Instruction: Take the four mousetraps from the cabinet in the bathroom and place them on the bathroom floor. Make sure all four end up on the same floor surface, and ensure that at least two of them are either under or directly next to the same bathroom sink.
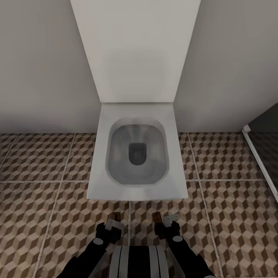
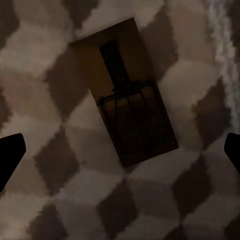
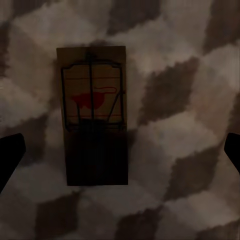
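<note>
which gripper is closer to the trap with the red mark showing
Right. The right gripper hangs open over that trap; the left gripper is open over the other trap, off to the robot's left.

In the head view, the left gripper (image 1: 110, 227) and right gripper (image 1: 166, 223) each cover most of a mousetrap, leaving one brown end showing (image 1: 116, 215) (image 1: 156, 218). The toilet (image 1: 137, 154) tank runs off the top edge. Both wrist views clip the fingertips (image 2: 10, 155) (image 3: 10, 155) at the side edges. A dark panel (image 1: 266, 123) at the right edge is too cropped to identify.
</note>
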{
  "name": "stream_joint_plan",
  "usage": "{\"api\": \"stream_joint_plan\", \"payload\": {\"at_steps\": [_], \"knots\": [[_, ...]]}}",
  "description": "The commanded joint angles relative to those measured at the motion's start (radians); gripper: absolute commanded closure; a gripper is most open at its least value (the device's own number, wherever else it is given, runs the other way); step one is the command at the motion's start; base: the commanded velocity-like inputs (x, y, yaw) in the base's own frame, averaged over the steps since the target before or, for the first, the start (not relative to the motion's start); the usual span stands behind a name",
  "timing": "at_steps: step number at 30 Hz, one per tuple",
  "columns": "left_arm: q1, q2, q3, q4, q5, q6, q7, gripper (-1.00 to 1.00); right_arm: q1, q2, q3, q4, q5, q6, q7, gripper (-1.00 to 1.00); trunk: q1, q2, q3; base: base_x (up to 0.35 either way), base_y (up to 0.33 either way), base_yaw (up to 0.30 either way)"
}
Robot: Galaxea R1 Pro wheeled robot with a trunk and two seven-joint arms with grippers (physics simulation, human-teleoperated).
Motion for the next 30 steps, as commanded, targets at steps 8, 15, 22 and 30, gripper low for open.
{"api": "stream_joint_plan", "payload": {"at_steps": [8,15,22,30], "knots": [[0.0,0.001,-0.004,-0.002,0.006,0.005,0.008,-1.0,0.0,0.0,0.003,-0.002,0.01,0.003,-0.005,-1.0,0.0,0.0,-0.001,-0.196,0.0,0.0],[0.0,0.001,-0.004,-0.002,0.006,0.005,0.008,-1.0,0.0,0.0,0.003,-0.002,0.01,0.003,-0.005,-1.0,0.0,0.0,-0.001,-0.32,0.0,0.0],[0.0,0.001,-0.004,-0.002,0.006,0.005,0.008,-1.0,0.0,0.0,0.003,-0.002,0.01,0.003,-0.005,-1.0,0.0,0.0,-0.001,-0.332,0.0,0.0],[0.0,0.001,-0.004,-0.001,0.006,0.005,0.008,-1.0,0.0,0.0,0.003,-0.002,0.01,0.003,-0.005,-1.0,0.0,0.0,-0.001,-0.333,0.0,0.0]]}}
